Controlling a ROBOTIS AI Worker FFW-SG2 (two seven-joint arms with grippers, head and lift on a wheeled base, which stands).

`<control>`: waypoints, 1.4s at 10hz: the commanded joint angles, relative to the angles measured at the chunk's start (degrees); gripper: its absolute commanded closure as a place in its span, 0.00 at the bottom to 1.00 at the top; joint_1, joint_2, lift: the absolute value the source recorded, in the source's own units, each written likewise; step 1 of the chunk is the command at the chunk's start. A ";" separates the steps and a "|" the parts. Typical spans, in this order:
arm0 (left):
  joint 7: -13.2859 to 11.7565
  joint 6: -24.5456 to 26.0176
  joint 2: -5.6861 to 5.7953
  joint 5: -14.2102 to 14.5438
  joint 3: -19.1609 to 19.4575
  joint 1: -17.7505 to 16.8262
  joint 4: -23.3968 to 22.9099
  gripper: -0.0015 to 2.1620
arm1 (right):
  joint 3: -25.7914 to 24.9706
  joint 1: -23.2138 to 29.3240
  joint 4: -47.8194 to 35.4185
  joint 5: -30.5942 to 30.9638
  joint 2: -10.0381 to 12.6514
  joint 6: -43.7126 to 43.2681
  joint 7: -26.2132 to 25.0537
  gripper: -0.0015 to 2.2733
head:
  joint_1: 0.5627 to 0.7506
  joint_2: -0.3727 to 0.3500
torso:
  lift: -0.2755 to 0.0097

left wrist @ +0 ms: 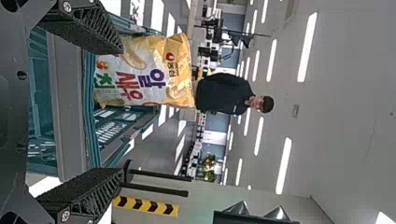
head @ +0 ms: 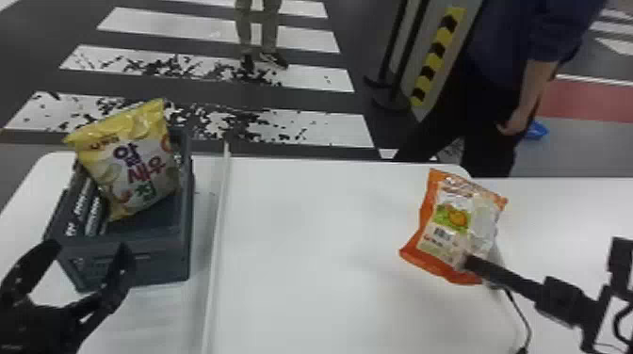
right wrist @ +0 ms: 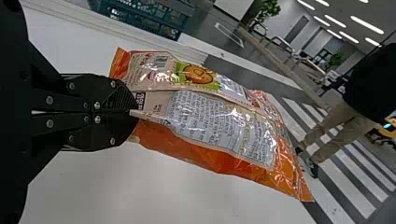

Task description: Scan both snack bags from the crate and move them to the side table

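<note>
Crate (head: 127, 263): one yellow bag (head: 136, 164), leaning upright. Left gripper (head: 89, 256): open, near crate. Right gripper (head: 466, 261): pinching orange bag (head: 454, 226) (above tabletop (head: 306, 235)).

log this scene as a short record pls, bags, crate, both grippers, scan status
yellow bag: in the crate, upright and tilted, top above the rim
orange bag: out of the crate, over the white table, barcode side showing
left gripper: open, at the crate's near side, not holding the yellow bag
right gripper: shut on the orange bag's edge
white strip: on the table, between crate and orange bag
scan status: cannot tell
</note>
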 commanded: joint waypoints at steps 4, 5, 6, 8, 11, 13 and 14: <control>0.00 0.00 0.00 -0.08 -0.13 0.00 -0.35 0.05 | -6.19 -1.05 3.38 -3.82 -0.73 -12.95 -8.06 0.99 | 0.70 0.09 | 0.62; 0.00 0.18 0.00 0.00 -0.13 0.00 -0.35 0.05 | -6.37 -1.75 5.75 -4.00 -0.73 -16.99 -10.17 0.99 | 0.70 0.05 | 0.62; 0.00 0.00 0.00 0.00 -0.13 0.00 -0.35 0.05 | -6.28 -2.98 9.00 -3.91 -1.26 -20.16 -12.01 0.99 | 0.70 0.03 | 0.62; 0.00 0.00 0.09 0.00 0.05 0.18 -0.44 0.05 | -5.84 -5.53 17.09 -3.91 -2.75 -28.07 -16.14 0.99 | 0.70 0.03 | 0.62; 0.00 0.00 0.18 0.00 0.05 0.09 -0.44 0.05 | -5.49 -9.57 28.96 -3.82 -4.60 -37.03 -21.59 0.99 | 0.70 0.03 | 0.62; 0.00 0.00 0.26 0.00 0.05 0.00 -0.53 0.05 | -4.00 -13.18 38.36 -4.18 -6.53 -42.66 -25.29 0.99 | 0.70 0.03 | 0.62; 0.00 0.18 0.35 0.09 0.05 -0.09 -0.53 0.05 | -3.56 -15.20 42.32 -4.53 -7.32 -43.36 -27.22 0.99 | 0.70 0.03 | 0.62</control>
